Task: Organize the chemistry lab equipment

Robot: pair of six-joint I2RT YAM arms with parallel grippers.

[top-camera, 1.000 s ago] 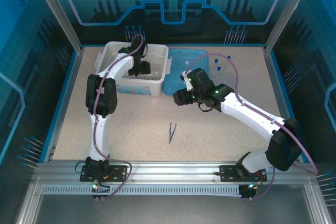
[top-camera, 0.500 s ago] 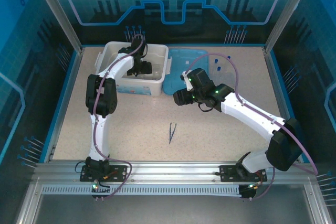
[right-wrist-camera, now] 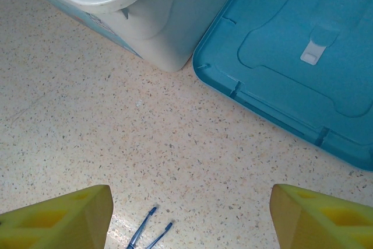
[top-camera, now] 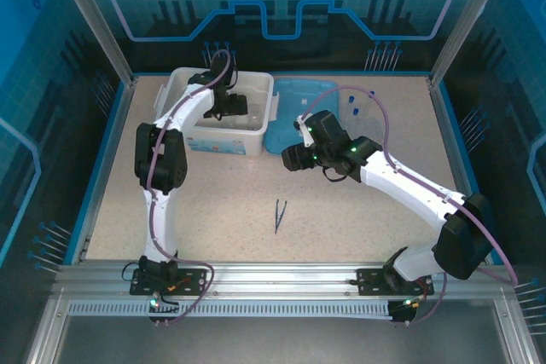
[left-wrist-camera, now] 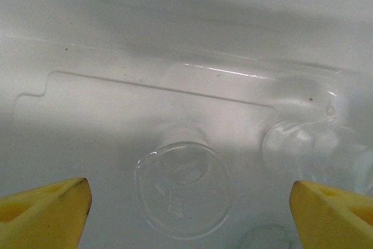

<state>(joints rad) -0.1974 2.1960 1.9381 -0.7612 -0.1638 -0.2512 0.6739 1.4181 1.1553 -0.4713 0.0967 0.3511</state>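
Left gripper (left-wrist-camera: 189, 213): down inside the white tub (top-camera: 189, 138) at the far-left part of the surface (top-camera: 213, 202). Only its yellow fingertips (left-wrist-camera: 46, 211) come into frame, at the lower corners. They are spread wide and touch nothing.
Beaker (left-wrist-camera: 183, 189): on the tub floor between and below those fingertips, mouth toward the camera. Its clear glass is faint against the white plastic.
Flask (left-wrist-camera: 312, 150): just right of the beaker and partly behind the right fingertip. The outline is washed out, so I cannot tell whether it is upright or lying down.
Curved glass edge (left-wrist-camera: 265, 236): cut off by the bottom of the frame, so it cannot be identified.
Right gripper (right-wrist-camera: 189, 220): over bare surface near the tub's corner, fingertips apart with nothing between them.
Tweezers (top-camera: 280, 215): near the middle of the surface, well apart from the tub. In the right wrist view only their tips show.
Tubes (top-camera: 351, 101): toward the far-right, beyond the lid (right-wrist-camera: 291, 56). The blue caps are plain, but the clear bodies are barely visible.
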